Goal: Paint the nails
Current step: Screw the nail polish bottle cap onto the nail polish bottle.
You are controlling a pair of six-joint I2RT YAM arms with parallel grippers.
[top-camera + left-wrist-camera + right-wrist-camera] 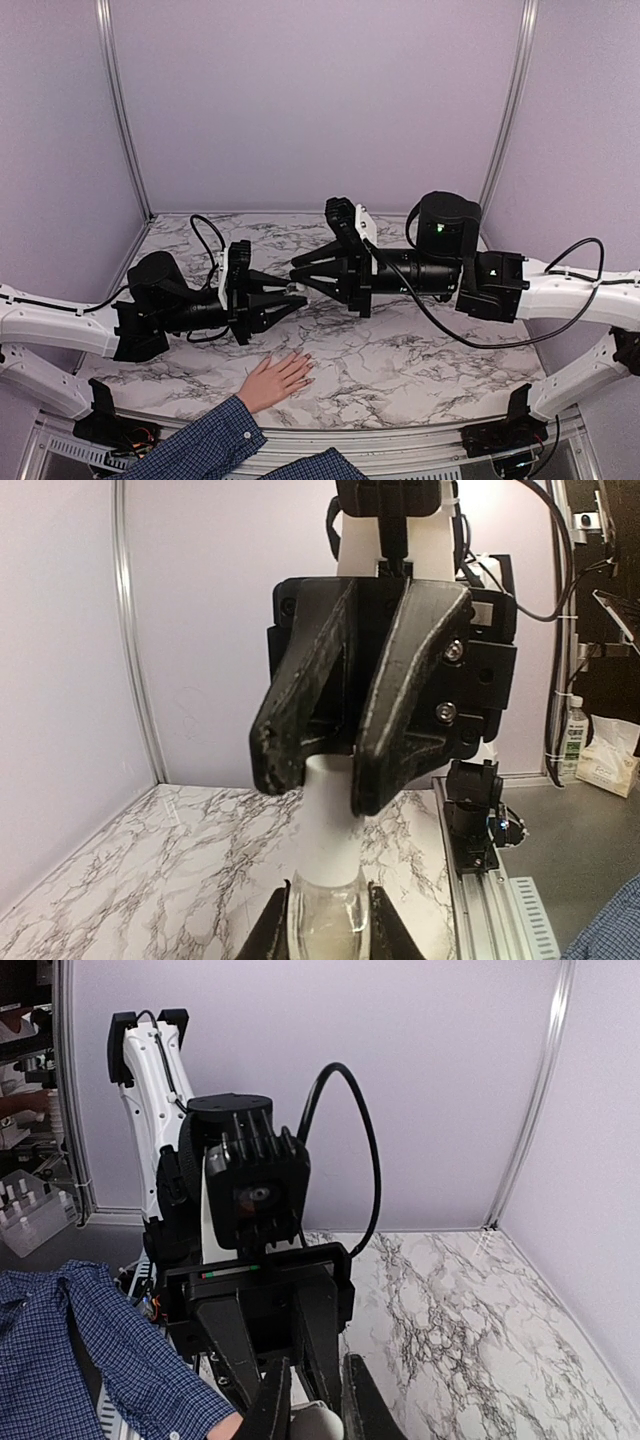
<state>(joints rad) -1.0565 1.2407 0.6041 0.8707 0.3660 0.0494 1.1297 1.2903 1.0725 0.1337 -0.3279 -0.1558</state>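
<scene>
Plaid sleeve point(200, 445) down at the near edge, and the person's hand point(272, 382) lies flat, palm down, on the marbled bench point(420, 350), fingers pointing right. At those fingertips sit the nails point(306, 369), too small to make out. Just beyond the hand, both arms meet nose to nose in the air. See the left end effector point(326, 925) clenched on a small clear bottle point(322, 908), and the right end effector point(315, 1412) clamped round its tall white cap point(328, 825).
</scene>
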